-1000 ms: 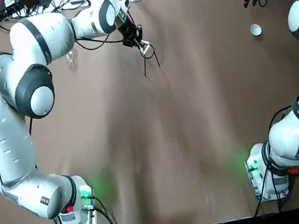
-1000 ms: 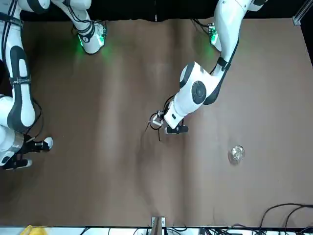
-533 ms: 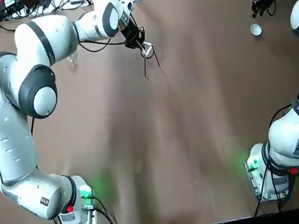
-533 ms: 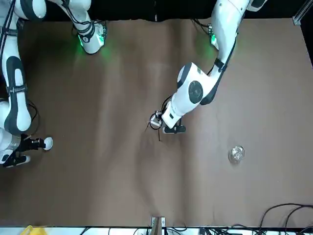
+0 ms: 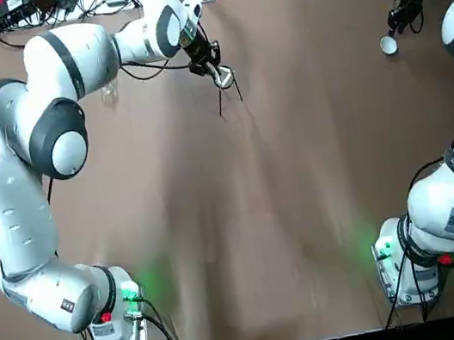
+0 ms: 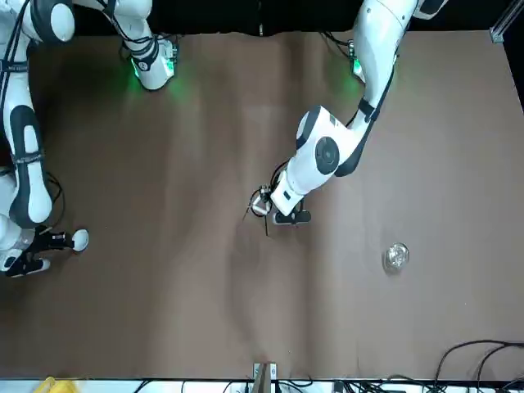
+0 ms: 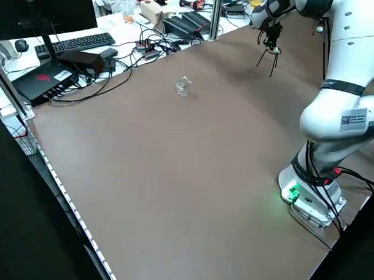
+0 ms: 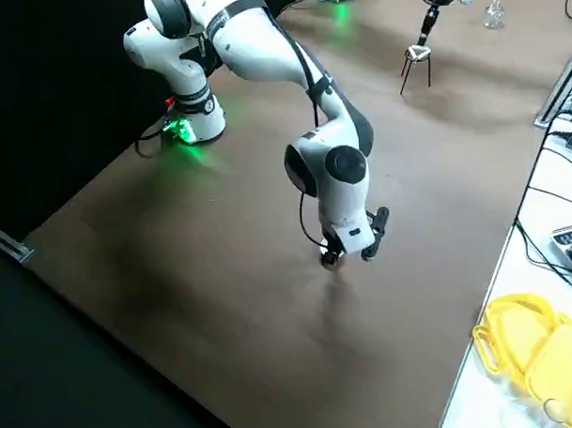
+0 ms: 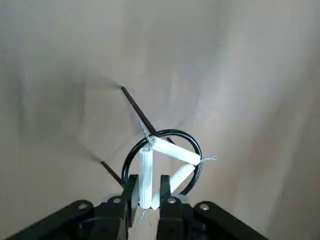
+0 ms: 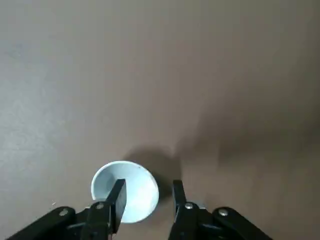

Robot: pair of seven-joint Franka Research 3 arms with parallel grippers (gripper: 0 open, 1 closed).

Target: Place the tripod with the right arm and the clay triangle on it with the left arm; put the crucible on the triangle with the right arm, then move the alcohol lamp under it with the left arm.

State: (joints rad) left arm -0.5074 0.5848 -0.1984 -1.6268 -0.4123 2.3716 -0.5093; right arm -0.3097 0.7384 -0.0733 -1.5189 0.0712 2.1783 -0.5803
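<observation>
I see the tripod [image 5: 226, 90] standing upright on the brown counter [image 5: 286, 212] at about 12 o'clock from centre in the top view, towards the far edge. The triangle [image 9: 165, 167] lies on the tripod's ring, one white bar loose between the opening fingers of my left gripper [image 9: 148, 192], which is letting go of that bar from above; the left wrist view shows the other two bars resting across the black ring, with two thin legs running down to the counter. From the front, the left gripper [image 6: 274, 205] sits just beside the ring, the arm reaching in from behind it. The lamp [image 5: 108, 89], a clear rounded glass vessel, stands on the counter at roughly 9 o'clock from the tripod in the top view, well apart from it and partly under the left arm; from the front it [image 6: 396, 257] stands alone. The crucible [image 10: 125, 191] rests on the counter at about 2 o'clock near the far right corner in the top view. My right gripper [image 10: 146, 197] is directly over it with fingers apart, one finger over the cup's mouth, the other just outside its rim; whether they touch it I cannot tell.
</observation>
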